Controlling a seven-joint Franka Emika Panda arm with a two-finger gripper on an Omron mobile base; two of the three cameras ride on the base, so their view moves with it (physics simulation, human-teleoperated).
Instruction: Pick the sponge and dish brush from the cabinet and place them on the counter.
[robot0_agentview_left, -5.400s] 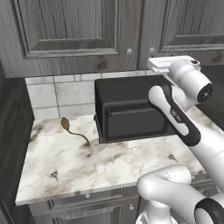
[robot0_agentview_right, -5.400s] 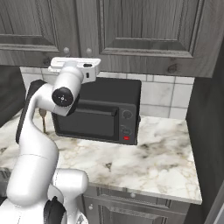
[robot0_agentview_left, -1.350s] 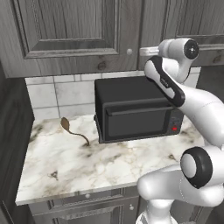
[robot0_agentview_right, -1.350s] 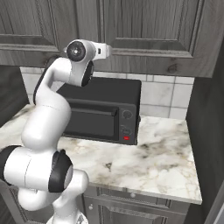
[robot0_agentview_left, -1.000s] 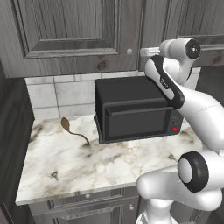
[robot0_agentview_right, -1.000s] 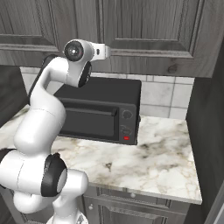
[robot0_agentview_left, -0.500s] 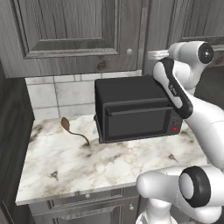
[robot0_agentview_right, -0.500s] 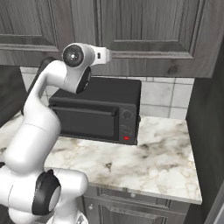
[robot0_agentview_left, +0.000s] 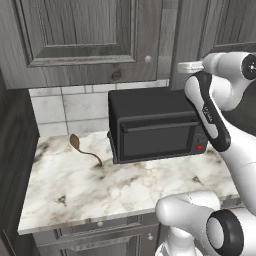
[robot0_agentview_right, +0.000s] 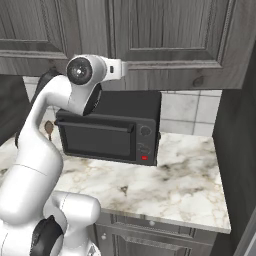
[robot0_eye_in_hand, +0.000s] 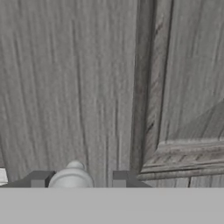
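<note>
The dark grey cabinet (robot0_agentview_left: 80, 30) (robot0_agentview_right: 175, 30) hangs above the white marble counter (robot0_agentview_left: 100, 185) (robot0_agentview_right: 175, 175), and one of its doors is partly open. The sponge and dish brush are hidden. My gripper (robot0_agentview_left: 184, 65) (robot0_agentview_right: 124, 69) is raised to the lower edge of this door. In the hand view my gripper (robot0_eye_in_hand: 79, 179) is open, and a round silver knob (robot0_eye_in_hand: 72, 175) sits between its fingertips. The knob is close to the left fingertip (robot0_eye_in_hand: 40, 179), with a small gap to the right one.
A black microwave (robot0_agentview_left: 155, 125) (robot0_agentview_right: 110, 130) stands on the counter below my hand. A brown long-handled spoon (robot0_agentview_left: 82, 148) (robot0_agentview_right: 48, 129) lies to its left. Other silver knobs (robot0_agentview_left: 147, 59) (robot0_agentview_right: 200, 80) show on neighbouring doors. Dark walls close both counter ends.
My arm's upper joints swung to the right and a little lower in the left base view. The hand moved to the right with the door, which has swung further open.
</note>
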